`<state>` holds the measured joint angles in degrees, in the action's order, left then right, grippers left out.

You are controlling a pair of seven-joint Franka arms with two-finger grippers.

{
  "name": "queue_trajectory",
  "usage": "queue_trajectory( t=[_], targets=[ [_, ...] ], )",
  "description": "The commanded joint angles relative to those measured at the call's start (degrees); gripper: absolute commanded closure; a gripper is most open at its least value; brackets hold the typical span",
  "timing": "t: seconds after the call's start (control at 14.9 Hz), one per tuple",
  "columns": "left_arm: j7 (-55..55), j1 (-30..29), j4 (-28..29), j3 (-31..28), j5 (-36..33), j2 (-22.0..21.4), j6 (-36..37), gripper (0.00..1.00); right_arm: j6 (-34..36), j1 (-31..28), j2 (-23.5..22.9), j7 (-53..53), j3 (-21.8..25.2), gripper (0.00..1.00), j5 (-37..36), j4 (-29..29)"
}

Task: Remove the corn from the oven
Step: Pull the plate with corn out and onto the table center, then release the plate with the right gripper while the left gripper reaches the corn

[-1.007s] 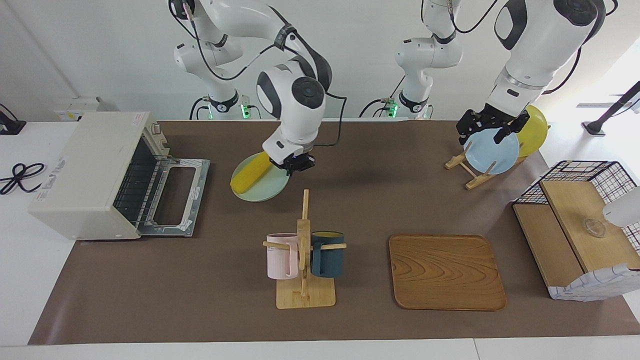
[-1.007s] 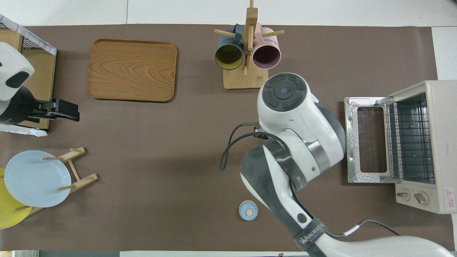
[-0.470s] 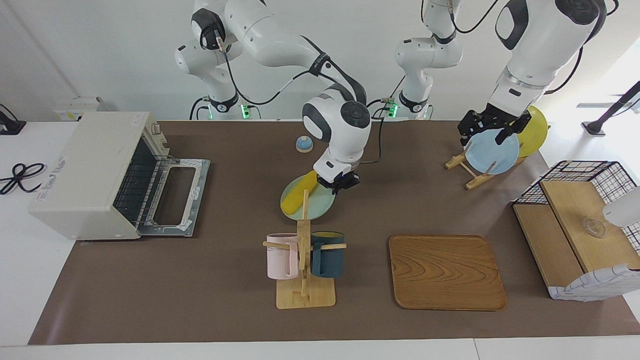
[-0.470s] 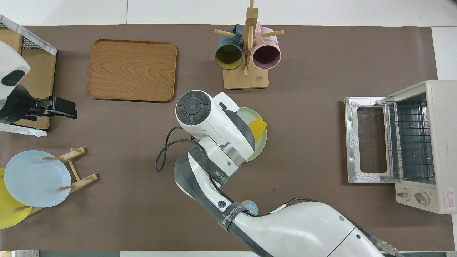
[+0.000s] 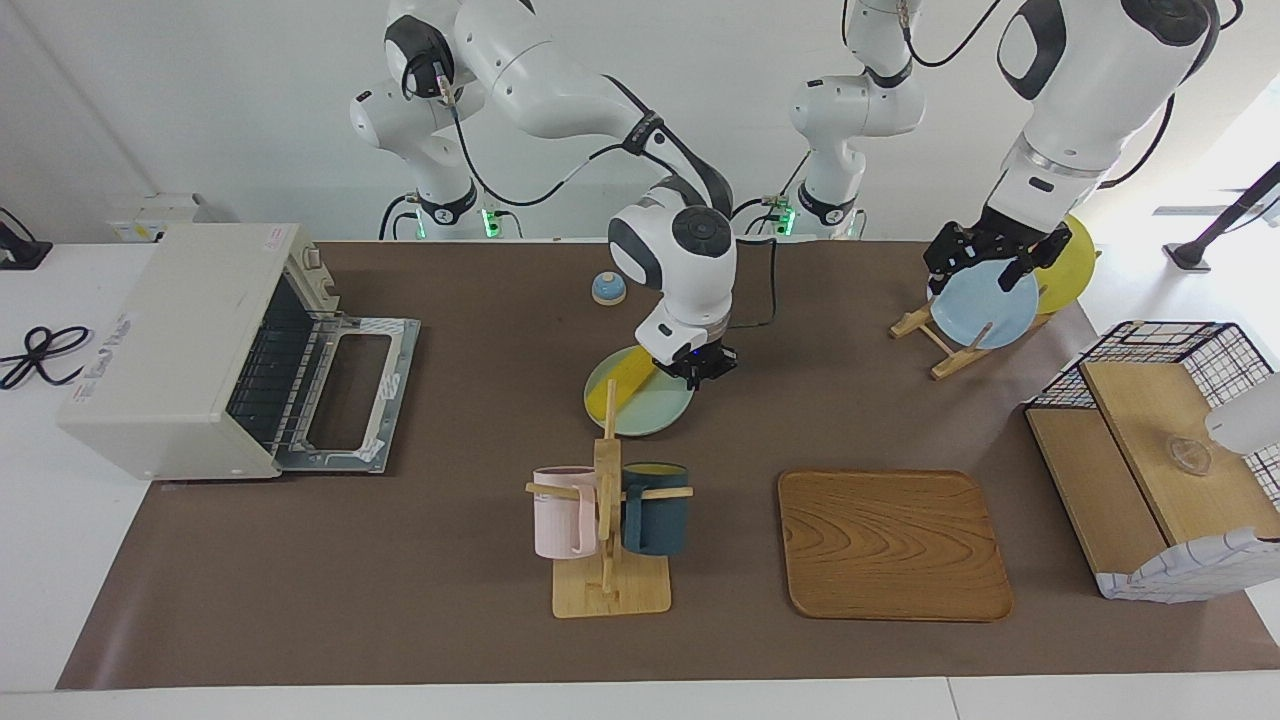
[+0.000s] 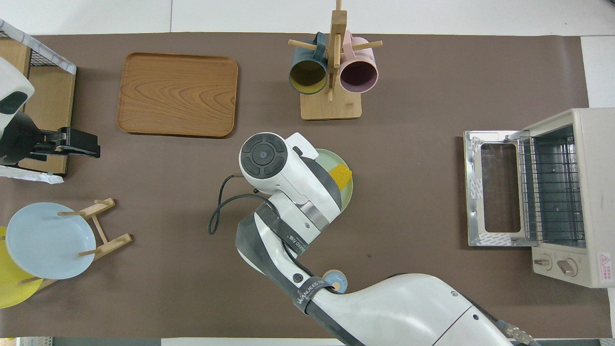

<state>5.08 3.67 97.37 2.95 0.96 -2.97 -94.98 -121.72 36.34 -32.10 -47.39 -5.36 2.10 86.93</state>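
The corn (image 5: 625,381) lies on a pale green plate (image 5: 645,408) at the middle of the table, between the mug rack and the robots. My right gripper (image 5: 697,367) is shut on the plate's rim and holds it low over the table. In the overhead view the arm covers the gripper; the corn (image 6: 342,174) and the plate (image 6: 348,187) show beside it. The oven (image 5: 170,340) stands at the right arm's end, its door (image 5: 350,395) folded down and its wire rack bare. My left gripper (image 5: 985,262) waits beside the plate rack.
A mug rack (image 5: 608,500) with a pink and a dark blue mug stands farther from the robots than the plate. A wooden tray (image 5: 893,545), a blue plate (image 5: 985,305) on its rack, a small blue bell (image 5: 608,288) and a wire shelf (image 5: 1160,470) are also there.
My right gripper has carried the plate with the corn away from the oven's front toward the middle of the table and lower. The left gripper has barely shifted.
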Motion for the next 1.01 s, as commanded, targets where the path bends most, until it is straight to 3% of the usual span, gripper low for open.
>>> queue_trajectory(
  t=[0.0,0.07,0.13,0.27,0.4,0.67,0.87,0.94],
  targets=[
    [-1.0,-0.3,1.3,0.2,0.4,-0.7,-1.8,0.00,-2.7,-0.6,2.5,0.4,-0.5,0.67,1.3,1.0],
    [-1.2,-0.2,1.3,0.3,0.4,-0.7,-1.8,0.00,-3.3,-0.7,3.4,1.6,-0.5,0.57,1.4,1.2],
    [-1.4,-0.1,1.3,0.3,0.4,-0.7,-1.8,0.00,-2.7,-0.7,4.5,1.9,-0.5,0.56,1.4,1.1],
    [-1.6,0.2,1.4,0.3,0.4,-0.7,-2.4,0.00,1.3,-2.8,8.7,3.7,-0.4,0.68,1.2,2.3],
    [-2.1,0.8,1.8,0.7,0.4,-0.5,-2.7,0.00,9.8,-5.9,14.0,9.3,-0.3,0.77,1.2,4.1],
    [-2.4,6.9,4.7,0.6,3.1,0.0,-7.0,0.00,13.0,-9.5,23.7,14.5,-0.2,1.00,1.2,17.6],
    [-2.0,12.7,4.9,0.6,6.1,3.3,-9.6,0.00,7.7,-14.4,29.8,15.8,-0.2,1.00,1.0,34.2],
    [-1.1,14.5,4.9,0.6,6.6,4.5,-11.0,0.00,6.9,-18.5,30.9,18.8,-0.1,1.00,0.6,37.4]
  ],
)
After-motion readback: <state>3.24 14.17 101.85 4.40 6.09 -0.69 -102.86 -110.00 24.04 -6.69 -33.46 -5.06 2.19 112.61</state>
